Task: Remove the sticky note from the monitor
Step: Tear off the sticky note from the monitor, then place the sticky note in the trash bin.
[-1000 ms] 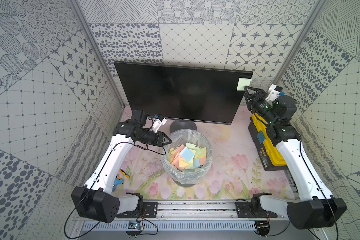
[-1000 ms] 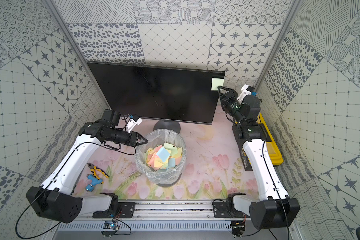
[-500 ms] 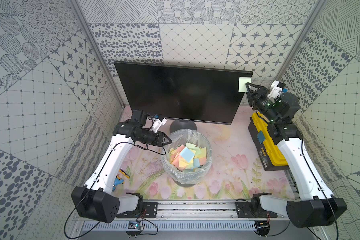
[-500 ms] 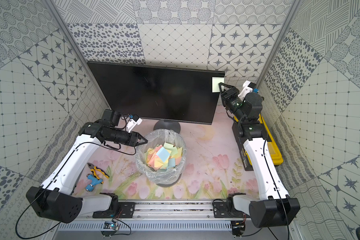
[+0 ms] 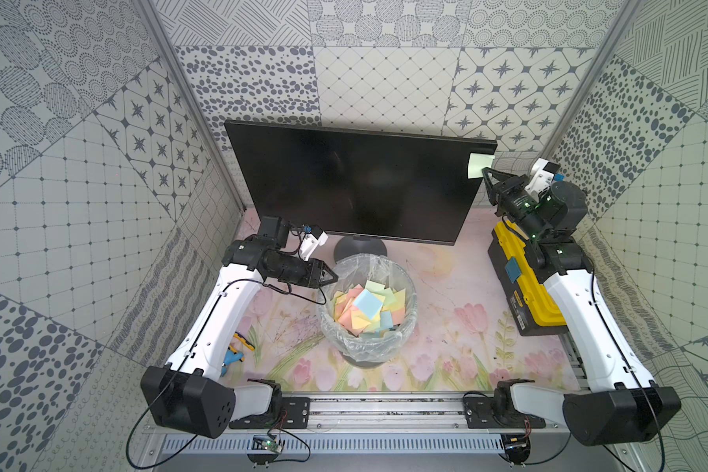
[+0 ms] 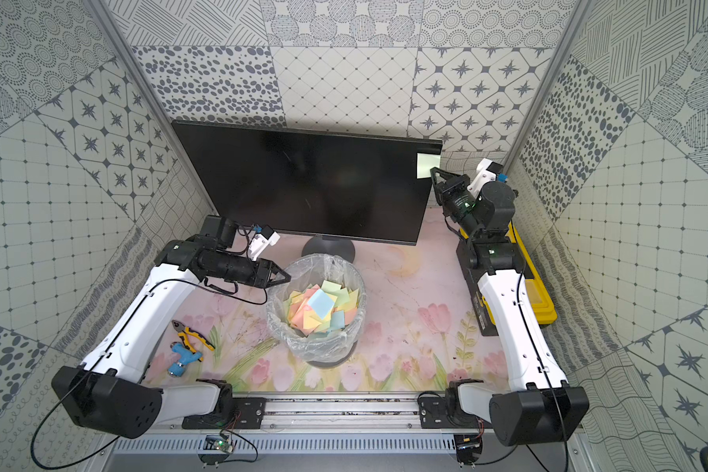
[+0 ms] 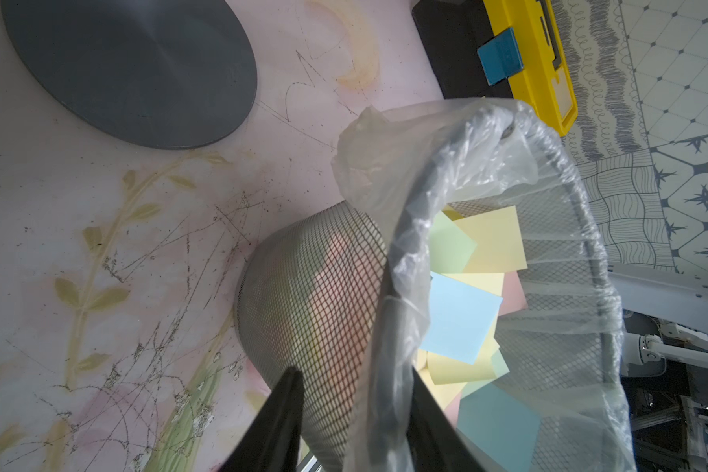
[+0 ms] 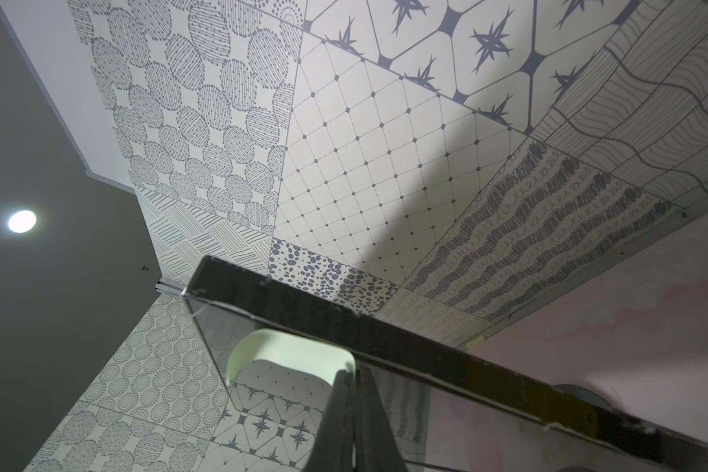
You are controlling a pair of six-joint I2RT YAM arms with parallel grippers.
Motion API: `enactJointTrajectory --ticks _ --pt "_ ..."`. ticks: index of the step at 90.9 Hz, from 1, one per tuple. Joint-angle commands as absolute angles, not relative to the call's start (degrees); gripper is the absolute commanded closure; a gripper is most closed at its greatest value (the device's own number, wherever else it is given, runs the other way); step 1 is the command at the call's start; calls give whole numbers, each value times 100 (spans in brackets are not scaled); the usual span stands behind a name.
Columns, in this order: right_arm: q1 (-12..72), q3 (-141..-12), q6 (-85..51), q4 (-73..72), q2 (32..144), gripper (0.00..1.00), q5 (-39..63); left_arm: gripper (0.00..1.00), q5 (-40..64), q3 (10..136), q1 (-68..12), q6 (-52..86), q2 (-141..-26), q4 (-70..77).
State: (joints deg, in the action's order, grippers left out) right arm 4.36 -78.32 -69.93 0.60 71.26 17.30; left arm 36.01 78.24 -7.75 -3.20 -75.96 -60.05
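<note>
Jaws newly closed, right gripper [image 5: 484, 170] pinches the sticky note [image 5: 475, 165] by its loose edge on the monitor [image 5: 356, 180], ready to peel. Meanwhile left gripper [image 5: 333, 278] clamps the bin [image 5: 413, 300] rim, steadying it

left end effector [image 5: 333, 278] closed on bin rim [image 7: 401, 229], right end effector [image 8: 351, 372] on sticky note [image 8: 287, 346]

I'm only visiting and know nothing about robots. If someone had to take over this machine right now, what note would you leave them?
Left hand: shut on the rim of the bin, apparently steadying it.
Right hand: shut on the lower edge of the sticky note.
Where things are: the pale green note is stuck at the upper corner of the monitor, on the right arm's side. The bin stands in front of the screen and holds many coloured notes.
Done: note gripped.
Left: peel it off the screen, then probably drop it in the bin.
</note>
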Motion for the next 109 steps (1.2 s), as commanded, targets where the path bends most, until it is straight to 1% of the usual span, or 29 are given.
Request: enactJointTrajectory --ticks 1,30,61,84,99,109 --pt "412 -7954 -6963 -185 6921 100 1679 58 3755 7931 -767 -395 -7619 -6137" --pt "504 -7648 -7057 -213 6280 100 1783 59 3736 7950 -767 -403 -7695 -6161" --pt "1034 -7420 -6622 16 5728 100 2045 59 3748 7971 -765 -404 -7732 -6172" --pt "1801 -7372 -5896 484 5440 100 2223 59 3769 7950 -765 -385 -7687 -6138" --pt "2754 -7127 -5182 1020 5414 100 2307 59 3732 7983 -766 -387 -7706 -6142" --pt "3628 -6903 -4679 1517 5487 100 2166 59 3717 7989 -765 -395 -7690 -6165"
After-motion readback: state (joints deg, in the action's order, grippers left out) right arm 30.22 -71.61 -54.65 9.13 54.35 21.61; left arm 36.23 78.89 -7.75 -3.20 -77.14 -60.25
